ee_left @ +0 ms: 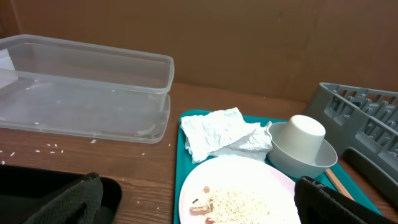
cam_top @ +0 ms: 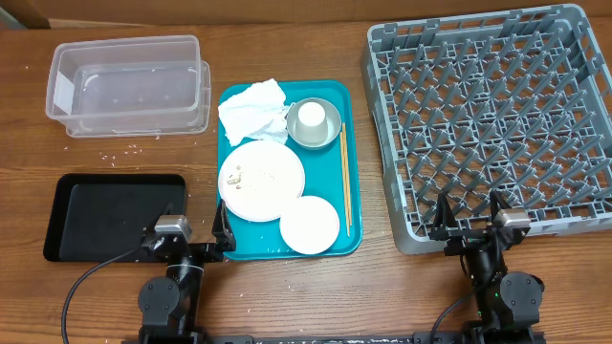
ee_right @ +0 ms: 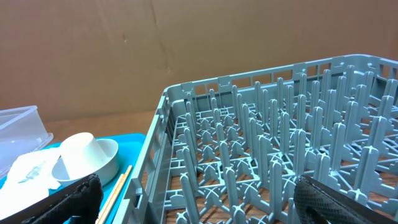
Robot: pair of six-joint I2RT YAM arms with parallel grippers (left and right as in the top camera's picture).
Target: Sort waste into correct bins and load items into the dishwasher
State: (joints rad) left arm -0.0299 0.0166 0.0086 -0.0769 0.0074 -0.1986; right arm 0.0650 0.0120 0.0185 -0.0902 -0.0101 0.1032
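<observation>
I see the dish rack on the right. The tub is far left and the black tray near left. The teal tray between holds plate, dish, napkin, bowl with cup, and chopsticks. Left gripper and right gripper are both spread wide, holding nothing.

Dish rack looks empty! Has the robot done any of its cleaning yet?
Nothing looks done: the dish rack holds no dishes. Nothing is in hand: left end effector and right end effector are open. Left to do: napkin, plate with rice, dish, cup in the metal bowl and chopsticks sit on the teal tray.
</observation>
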